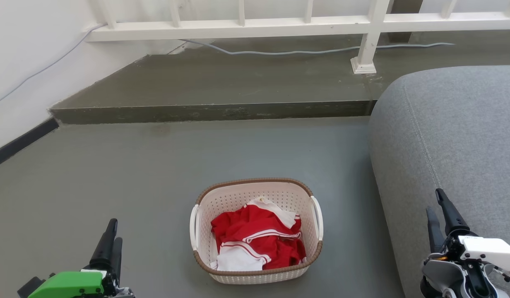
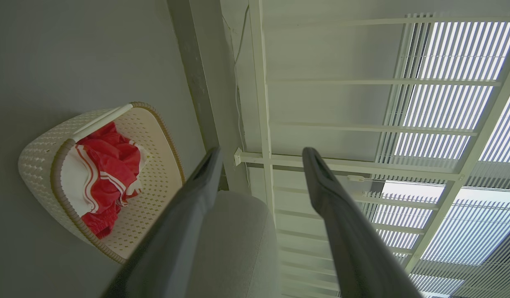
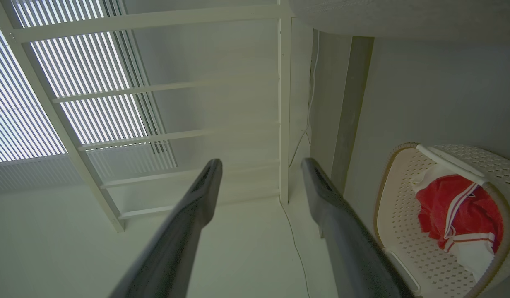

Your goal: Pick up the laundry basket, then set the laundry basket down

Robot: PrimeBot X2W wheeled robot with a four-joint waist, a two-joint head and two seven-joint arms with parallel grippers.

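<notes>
Grey floor (image 1: 114,174), with a grey sofa (image 1: 445,124) along its right edge. Standing on that floor just left of the sofa, untouched: the laundry basket (image 1: 238,198), red-and-white clothes (image 1: 255,236) inside. Flanking it, well apart: left gripper (image 1: 114,231) and right gripper (image 1: 435,202), both spread open, gripping nothing. Judging by this, still to do: reach, lift, set-down.

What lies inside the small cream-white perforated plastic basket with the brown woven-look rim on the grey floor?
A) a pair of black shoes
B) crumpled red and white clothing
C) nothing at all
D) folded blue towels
B: crumpled red clothing with white trim lies in the cream-white perforated plastic laundry basket, as the head view and both wrist views show.
</notes>
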